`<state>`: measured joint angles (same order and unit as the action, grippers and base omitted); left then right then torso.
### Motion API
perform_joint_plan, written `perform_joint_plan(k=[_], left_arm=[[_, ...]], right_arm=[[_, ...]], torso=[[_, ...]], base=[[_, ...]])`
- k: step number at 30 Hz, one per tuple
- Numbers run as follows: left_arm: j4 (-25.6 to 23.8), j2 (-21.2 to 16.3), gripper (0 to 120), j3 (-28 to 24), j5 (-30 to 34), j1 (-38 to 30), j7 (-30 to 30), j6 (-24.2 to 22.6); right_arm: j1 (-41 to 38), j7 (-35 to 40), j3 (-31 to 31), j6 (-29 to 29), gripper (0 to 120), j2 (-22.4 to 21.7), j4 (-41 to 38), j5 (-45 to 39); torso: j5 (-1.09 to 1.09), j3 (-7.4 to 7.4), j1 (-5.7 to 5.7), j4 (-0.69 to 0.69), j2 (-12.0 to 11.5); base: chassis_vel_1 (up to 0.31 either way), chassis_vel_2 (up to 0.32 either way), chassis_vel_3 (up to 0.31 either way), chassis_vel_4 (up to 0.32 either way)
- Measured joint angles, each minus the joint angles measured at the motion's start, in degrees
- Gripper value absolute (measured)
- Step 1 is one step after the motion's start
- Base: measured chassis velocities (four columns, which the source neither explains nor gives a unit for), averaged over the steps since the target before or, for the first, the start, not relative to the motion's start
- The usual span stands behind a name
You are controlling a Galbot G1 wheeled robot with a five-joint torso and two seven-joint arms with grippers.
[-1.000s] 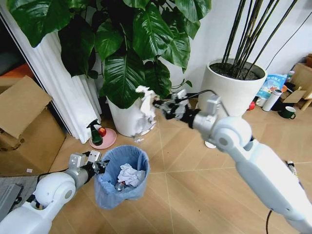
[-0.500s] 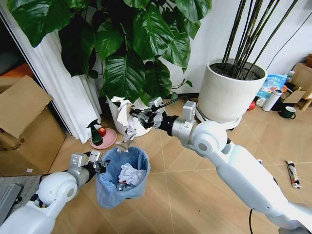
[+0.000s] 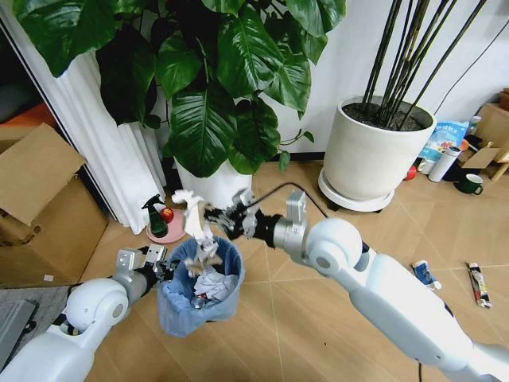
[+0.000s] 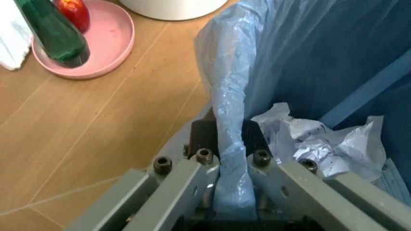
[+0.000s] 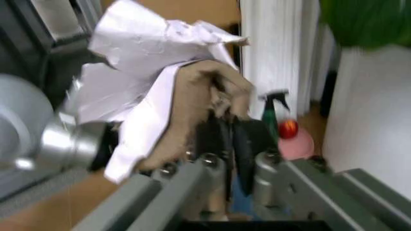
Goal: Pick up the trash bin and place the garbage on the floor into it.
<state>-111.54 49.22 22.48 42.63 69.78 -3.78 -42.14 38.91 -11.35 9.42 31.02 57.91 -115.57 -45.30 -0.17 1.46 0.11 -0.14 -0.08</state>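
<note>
No legible writing; right gripper, arm outstretched, jaws opening to release crumpled white paper above the trash bin, whose rim the left gripper pinches.

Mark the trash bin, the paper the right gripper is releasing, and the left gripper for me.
Trash bin (image 3: 179, 306): head view, on the blue bag over its front wall.
Paper (image 3: 193, 216): head view, middle of the crumpled white wad above the bin.
Left gripper (image 4: 229, 166): left wrist view, between the fingertips clamped on the bin's rim.
</note>
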Motion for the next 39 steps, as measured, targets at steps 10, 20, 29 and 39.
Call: perform_joint_plan(k=[10, 20, 29, 39], left_arm=[[0.57, 0.38, 0, -0.44, 0.07, -1.03, 0.05, 0.00], [0.13, 0.17, 0, -0.27, 0.07, -0.65, 0.04, 0.00], [-0.51, 0.22, 0, -0.05, -0.09, 0.23, -0.03, 0.00], [-0.99, 0.03, 0, 0.19, -0.13, 0.80, -0.17, 0.00]], right_arm=[[3.08, -3.41, -0.59, 5.02, 42, -1.67, -0.24, -2.21], [3.59, -0.55, -0.70, 6.21, 79, -1.01, 1.14, -3.94], [4.12, 1.35, -1.89, 6.82, 100, -0.72, 2.02, -3.61], [5.12, 2.20, -4.49, 7.10, 100, -1.20, 4.19, -0.56]], torso=[[0.00, 0.00, 0.00, 0.01, 0.01], [0.00, 0.00, 0.00, 0.01, 0.01], [-0.01, 0.00, 0.00, 0.01, 0.01], [0.00, 0.00, 0.00, 0.01, 0.01]], base=[[0.000, 0.000, 0.000, 0.000], [0.000, 0.000, 0.000, 0.000], [0.000, 0.000, 0.000, 0.000], [0.000, 0.000, 0.000, 0.000]])
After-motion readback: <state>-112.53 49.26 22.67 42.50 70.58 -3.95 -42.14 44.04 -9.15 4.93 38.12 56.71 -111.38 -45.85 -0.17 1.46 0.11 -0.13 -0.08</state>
